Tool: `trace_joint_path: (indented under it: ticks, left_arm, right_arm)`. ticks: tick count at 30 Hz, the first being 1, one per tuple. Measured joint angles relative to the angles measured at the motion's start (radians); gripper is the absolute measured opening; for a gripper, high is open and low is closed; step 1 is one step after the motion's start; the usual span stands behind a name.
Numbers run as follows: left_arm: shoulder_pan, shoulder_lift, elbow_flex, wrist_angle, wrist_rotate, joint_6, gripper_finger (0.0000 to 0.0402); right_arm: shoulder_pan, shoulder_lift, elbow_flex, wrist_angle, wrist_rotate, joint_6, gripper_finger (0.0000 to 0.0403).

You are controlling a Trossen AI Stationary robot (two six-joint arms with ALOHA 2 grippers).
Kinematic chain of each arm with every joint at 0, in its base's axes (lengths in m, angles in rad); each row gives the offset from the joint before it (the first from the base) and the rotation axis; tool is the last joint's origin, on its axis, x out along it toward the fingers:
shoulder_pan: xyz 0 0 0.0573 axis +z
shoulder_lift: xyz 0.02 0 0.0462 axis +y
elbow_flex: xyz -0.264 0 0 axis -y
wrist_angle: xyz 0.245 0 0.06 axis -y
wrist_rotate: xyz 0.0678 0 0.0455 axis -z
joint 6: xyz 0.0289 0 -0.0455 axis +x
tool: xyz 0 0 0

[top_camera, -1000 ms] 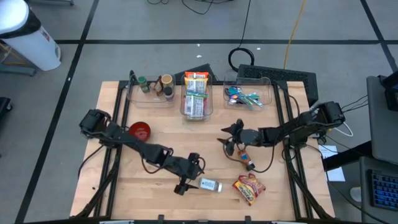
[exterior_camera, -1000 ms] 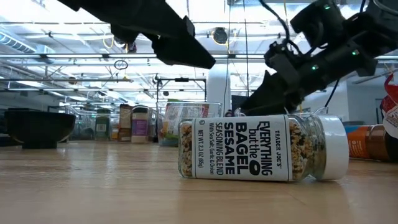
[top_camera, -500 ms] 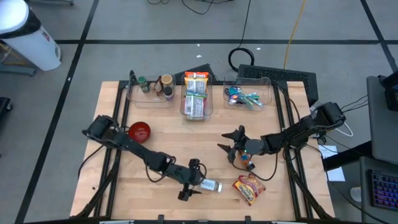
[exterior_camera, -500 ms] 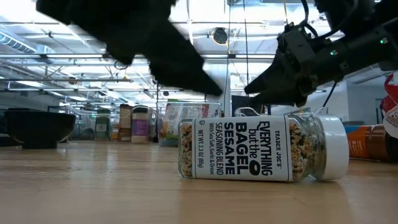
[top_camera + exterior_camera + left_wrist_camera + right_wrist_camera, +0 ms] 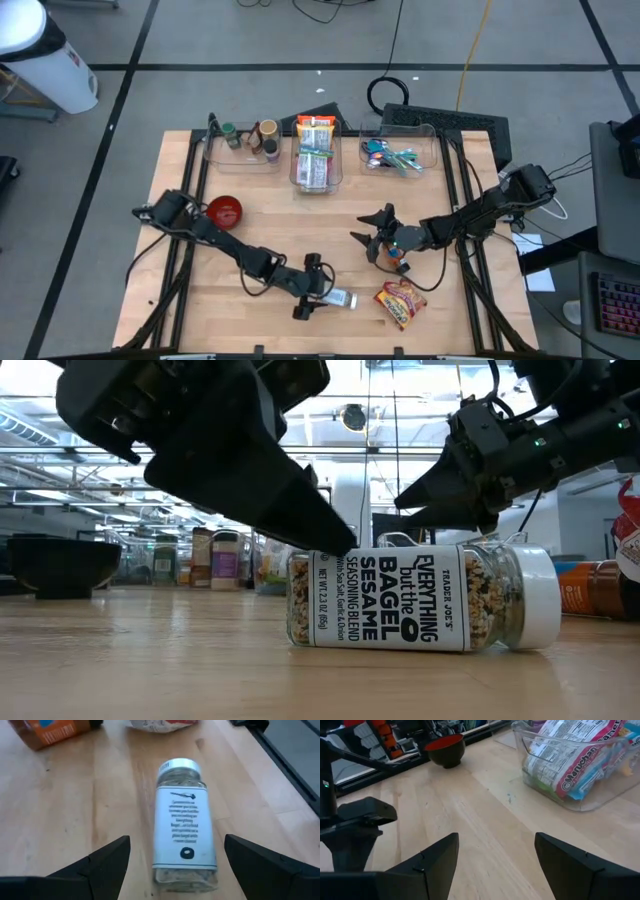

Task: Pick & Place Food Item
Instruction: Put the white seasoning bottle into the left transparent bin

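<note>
A seasoning jar (image 5: 341, 298) with a white cap lies on its side on the wooden table (image 5: 250, 310), near the front edge. My left gripper (image 5: 318, 292) is open at the jar's bottom end. In the left wrist view its fingers (image 5: 107, 862) stand on either side of the jar (image 5: 185, 827) with gaps between. My right gripper (image 5: 367, 228) hangs open above the table's middle right, with nothing between its fingers. In the low view the left gripper (image 5: 250, 470) looms just left of the jar (image 5: 420, 600).
An orange bottle (image 5: 398, 260) lies under the right arm, and a red snack bag (image 5: 400, 303) lies right of the jar. A red bowl (image 5: 225, 210) sits at the left. Three clear bins line the far edge: bottles (image 5: 245, 140), noodle packs (image 5: 315, 155), utensils (image 5: 400, 155).
My left gripper has sunk toward the table and moved toward the jar, rolling a little, until its open fingers stand around the jar's bottom end. My right gripper has swung a little toward the near edge and rolled, staying open. The jar has kept still.
</note>
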State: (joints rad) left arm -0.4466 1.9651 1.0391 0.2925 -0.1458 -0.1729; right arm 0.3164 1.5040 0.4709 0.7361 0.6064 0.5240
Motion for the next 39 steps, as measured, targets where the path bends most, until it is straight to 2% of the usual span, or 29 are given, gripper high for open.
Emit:
trace_joint_path:
  ticks: [13, 16, 23, 28, 32, 39]
  left_arm:
    - [0.002, 0.015, 0.000, -0.006, -0.002, -0.015, 0.0326]
    - [0.008, 0.015, 0.000, -0.017, -0.003, -0.017, 0.0298]
    - [0.016, 0.014, 0.000, -0.028, -0.004, -0.014, 0.0208]
    - [0.017, 0.015, 0.000, -0.012, -0.004, -0.011, 0.0205]
    - [0.019, 0.000, -0.001, 0.002, -0.006, 0.060, 0.0205]
    - [0.068, -0.148, -0.001, -0.056, -0.015, 0.161, 0.0205]
  right_arm:
    - [0.000, 0.000, 0.000, -0.007, 0.000, 0.016, 0.0254]
    - [0.000, 0.007, 0.000, -0.005, 0.000, 0.024, 0.0254]
    - [0.000, 0.075, 0.000, 0.001, -0.001, 0.076, 0.0254]
    - [0.002, 0.129, 0.001, 0.099, -0.008, 0.071, 0.0254]
    - [0.020, 0.157, 0.001, 0.229, -0.041, -0.004, 0.0254]
    - [0.065, 0.146, 0.001, 0.313, -0.041, -0.139, 0.0254]
